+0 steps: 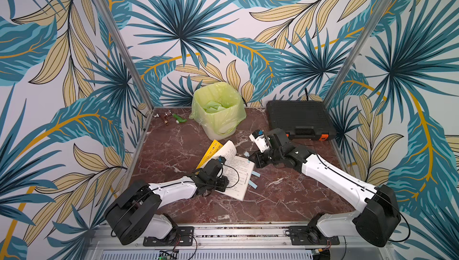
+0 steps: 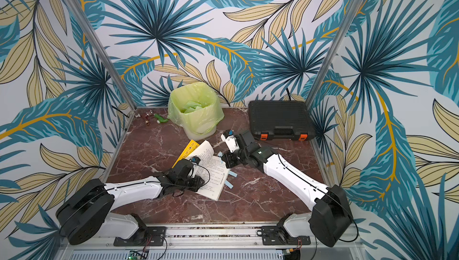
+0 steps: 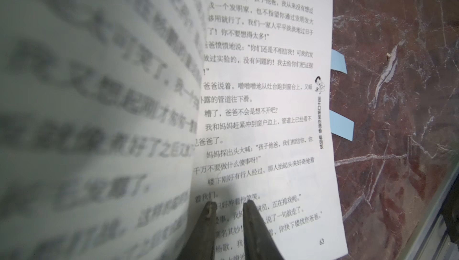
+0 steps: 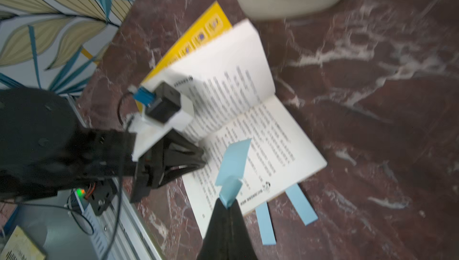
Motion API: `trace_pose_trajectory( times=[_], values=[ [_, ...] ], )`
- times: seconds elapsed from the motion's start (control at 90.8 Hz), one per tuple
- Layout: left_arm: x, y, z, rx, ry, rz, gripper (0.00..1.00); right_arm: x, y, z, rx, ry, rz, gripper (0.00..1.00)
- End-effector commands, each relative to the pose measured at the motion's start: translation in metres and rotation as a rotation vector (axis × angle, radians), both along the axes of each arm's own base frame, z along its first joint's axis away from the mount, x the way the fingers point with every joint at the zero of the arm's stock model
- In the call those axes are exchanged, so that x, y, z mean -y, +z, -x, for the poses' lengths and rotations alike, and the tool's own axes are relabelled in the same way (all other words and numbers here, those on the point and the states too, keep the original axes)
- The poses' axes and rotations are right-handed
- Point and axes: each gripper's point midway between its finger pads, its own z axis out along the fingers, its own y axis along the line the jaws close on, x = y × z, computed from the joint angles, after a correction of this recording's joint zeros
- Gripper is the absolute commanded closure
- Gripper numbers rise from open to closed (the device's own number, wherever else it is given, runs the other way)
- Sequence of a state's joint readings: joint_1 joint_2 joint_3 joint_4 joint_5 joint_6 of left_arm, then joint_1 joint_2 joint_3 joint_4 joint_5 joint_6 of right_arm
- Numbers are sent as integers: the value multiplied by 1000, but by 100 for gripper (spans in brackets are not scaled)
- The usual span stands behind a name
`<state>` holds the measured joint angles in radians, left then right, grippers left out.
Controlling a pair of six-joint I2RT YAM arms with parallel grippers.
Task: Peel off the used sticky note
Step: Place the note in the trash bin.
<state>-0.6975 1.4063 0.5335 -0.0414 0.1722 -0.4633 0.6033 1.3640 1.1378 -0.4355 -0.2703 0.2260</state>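
Sticky note blurred, end inside right claw

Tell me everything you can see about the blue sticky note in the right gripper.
The sticky note is a pale blue paper strip, creased near its pinched end. The right gripper holds that end, jaws shut; the wider free end stands out over the open book. Whether it touches the page is unclear.

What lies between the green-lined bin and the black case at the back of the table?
Nothing: just a bare stretch of marble table separates the bin from the case, as both top views show.
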Motion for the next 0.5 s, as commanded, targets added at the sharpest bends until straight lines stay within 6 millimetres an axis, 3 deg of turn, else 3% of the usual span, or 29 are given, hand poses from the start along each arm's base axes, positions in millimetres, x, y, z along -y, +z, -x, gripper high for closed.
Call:
trace_pose_trajectory(
  times=[0.0,0.088,0.22,0.319,0.485],
  values=[
    [-22,-23,7,-60,46,-96,77,-5,56,-36,206,-40,-27,100],
    [-22,-21,6,-54,48,-93,77,-17,105,-64,339,-52,-89,100],
    [-21,-18,6,-50,45,-91,77,-45,147,-107,433,-37,-142,100],
    [-23,-15,5,-39,53,-87,77,-64,161,-140,474,-35,-163,100],
    [-27,-8,6,-20,65,-87,77,-86,151,-193,496,-73,-137,100]
  ],
)
